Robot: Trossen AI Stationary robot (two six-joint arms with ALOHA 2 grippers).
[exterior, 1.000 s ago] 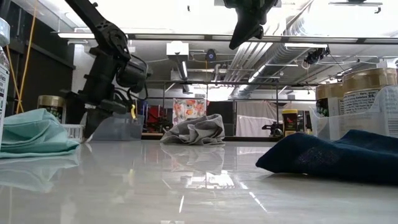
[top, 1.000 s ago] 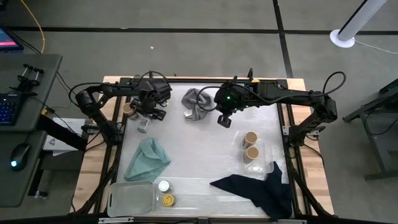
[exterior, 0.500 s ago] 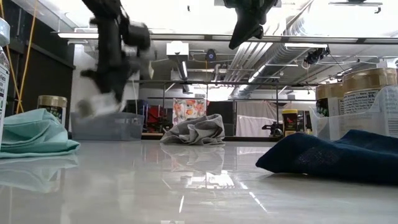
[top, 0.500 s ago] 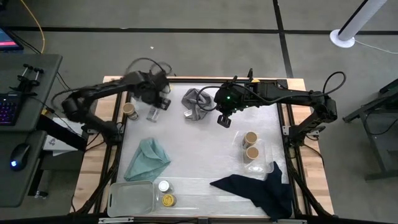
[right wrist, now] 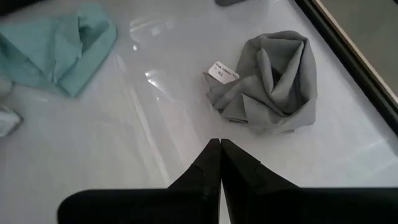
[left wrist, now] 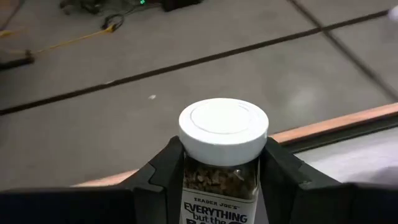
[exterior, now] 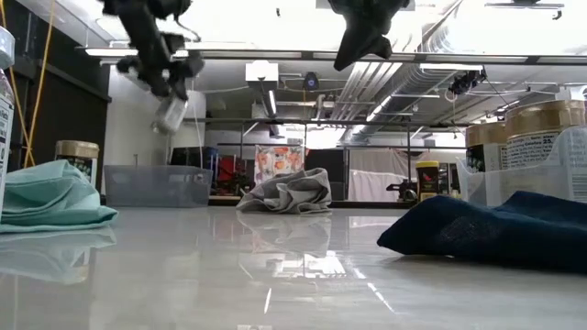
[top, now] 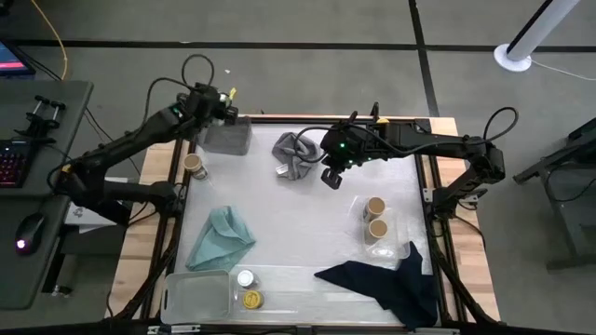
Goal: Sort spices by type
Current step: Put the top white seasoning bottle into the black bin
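Seen from above, a white tabletop (top: 298, 223) with two dark arms reaching in from either side. Left arm now swung up and back to the far left corner, no longer low beside the tan-topped jar (top: 194, 165) as a second ago. Left gripper (left wrist: 221, 171) raised high above the grey tray (top: 227, 137), clamped on a white-capped jar (left wrist: 222, 134) of seasoning, lifted clear of the tabletop where it was being picked up before. Likely meaning: one spice on its way to a sorting place, possibly the grey tray beneath, not yet set down. Right arm unmoved over the middle of the tabletop, right gripper (right wrist: 220, 163) with fingers pressed together, empty, hovering near the crumpled grey cloth (right wrist: 267, 84). Two tan-topped jars (top: 375, 217) already together in a clear tray (top: 396, 244) at right. One white-capped and one yellow-capped jar (top: 249, 289) side by side at the near edge, next to another clear tray (top: 197, 296). Teal cloth (top: 221, 236) and navy cloth (top: 382, 282) lying loose.
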